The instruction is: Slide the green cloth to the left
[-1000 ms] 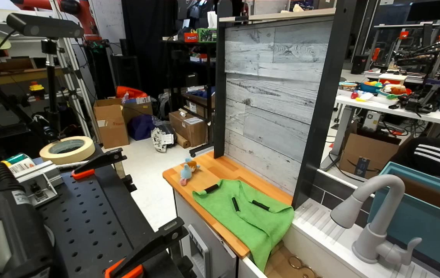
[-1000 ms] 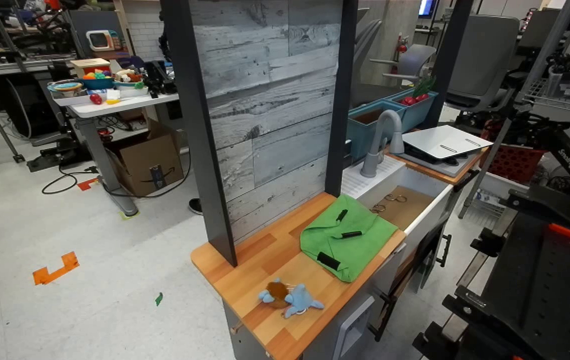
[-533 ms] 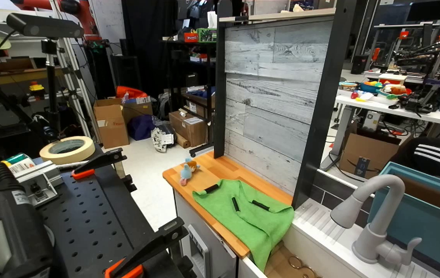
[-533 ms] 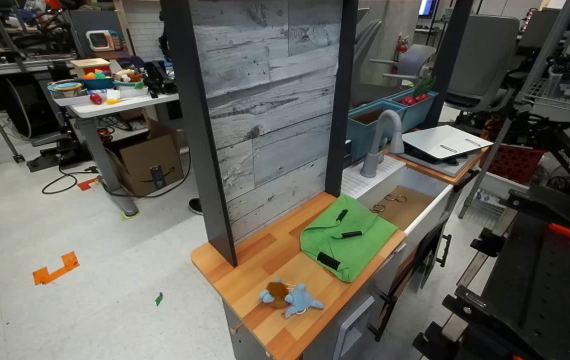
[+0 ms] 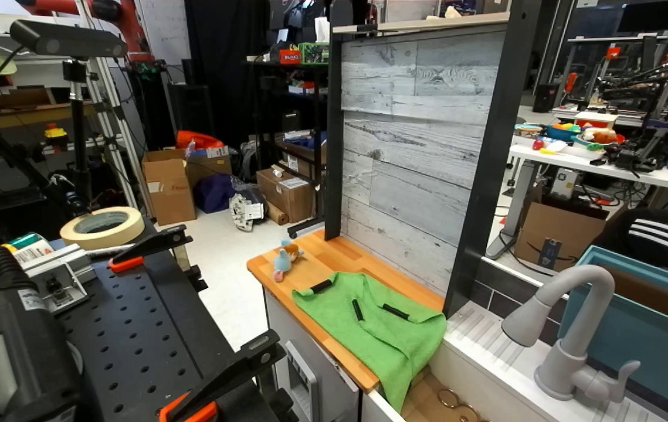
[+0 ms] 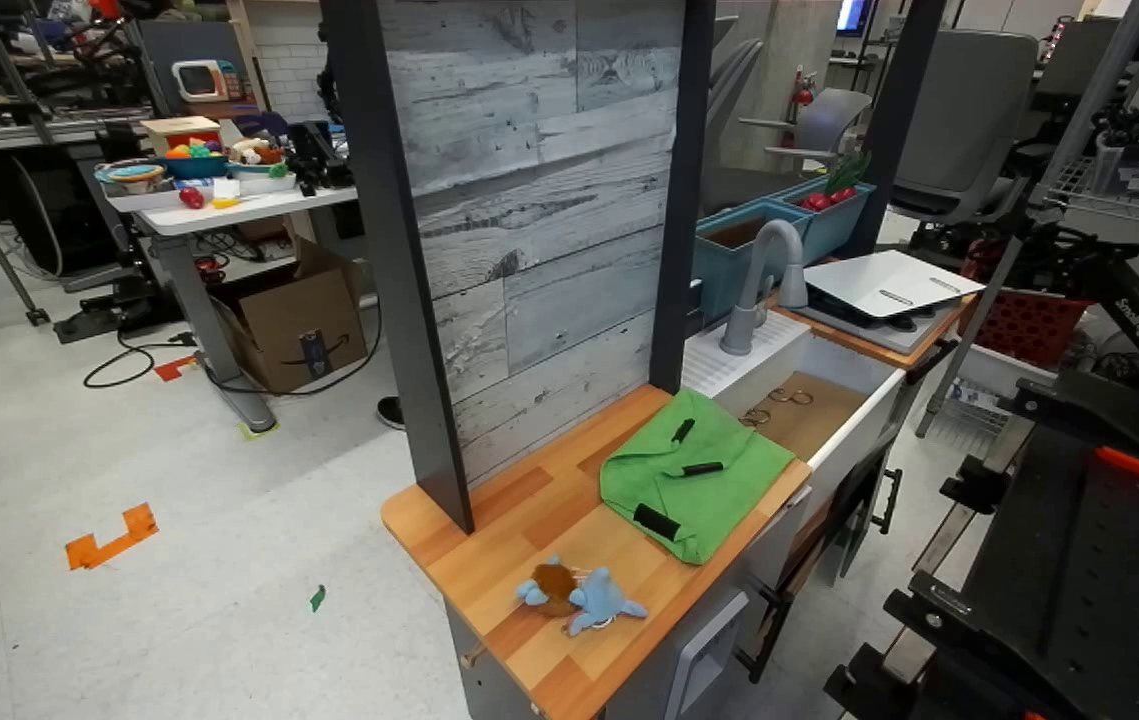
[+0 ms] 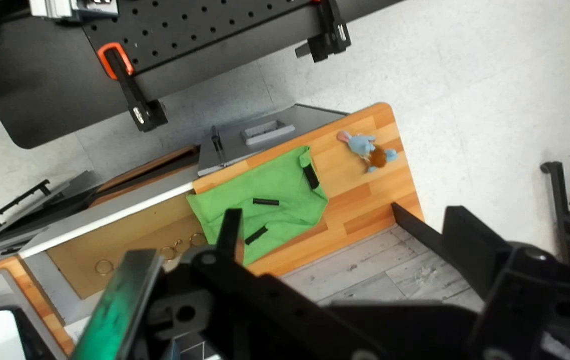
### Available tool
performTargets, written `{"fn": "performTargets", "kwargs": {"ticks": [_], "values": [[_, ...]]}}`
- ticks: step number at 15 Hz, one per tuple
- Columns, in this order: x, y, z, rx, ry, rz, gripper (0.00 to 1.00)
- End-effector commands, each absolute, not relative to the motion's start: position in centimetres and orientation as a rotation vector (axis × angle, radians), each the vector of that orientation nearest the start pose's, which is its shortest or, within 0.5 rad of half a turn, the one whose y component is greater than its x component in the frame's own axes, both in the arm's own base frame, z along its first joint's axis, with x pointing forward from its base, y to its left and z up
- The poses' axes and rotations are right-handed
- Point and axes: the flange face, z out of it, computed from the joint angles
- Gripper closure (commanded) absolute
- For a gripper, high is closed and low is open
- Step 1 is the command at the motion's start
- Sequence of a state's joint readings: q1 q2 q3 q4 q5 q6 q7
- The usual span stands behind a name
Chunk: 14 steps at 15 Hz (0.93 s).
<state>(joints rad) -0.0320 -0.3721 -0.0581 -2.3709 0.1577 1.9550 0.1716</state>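
The green cloth (image 5: 389,340) lies wrinkled on the small wooden tabletop (image 6: 514,545), with three black strips on it. One corner hangs over the tabletop edge into the sink. It also shows in an exterior view (image 6: 729,500) and in the wrist view (image 7: 264,182). My gripper (image 7: 344,211) shows only in the wrist view. Its jaws stand wide apart with nothing between them. It is high above the tabletop and apart from the cloth. The left finger (image 7: 229,232) covers a small part of the cloth in that view.
Small plush toys (image 6: 601,600) lie on the tabletop beside the cloth. A grey wood-look panel (image 6: 549,260) with dark posts (image 5: 486,170) rises along the back. A sink (image 6: 859,440) with a grey faucet (image 5: 583,316) adjoins the tabletop. A black perforated bench (image 5: 134,340) with clamps stands opposite.
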Motion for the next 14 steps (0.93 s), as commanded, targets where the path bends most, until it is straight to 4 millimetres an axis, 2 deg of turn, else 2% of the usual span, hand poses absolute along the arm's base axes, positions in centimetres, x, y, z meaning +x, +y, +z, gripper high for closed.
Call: {"fn": "performTargets", "kwargs": {"ticks": [1,7,14], "values": [[46.0,-3.0,45.7,-2.907,0.535,-0.002,0.00],[50.8,-4.4,42.2,-2.906,0.582,-0.038,0.00],[54.9,-5.2,35.5,-2.934,0.700,0.054,0.00]]}}
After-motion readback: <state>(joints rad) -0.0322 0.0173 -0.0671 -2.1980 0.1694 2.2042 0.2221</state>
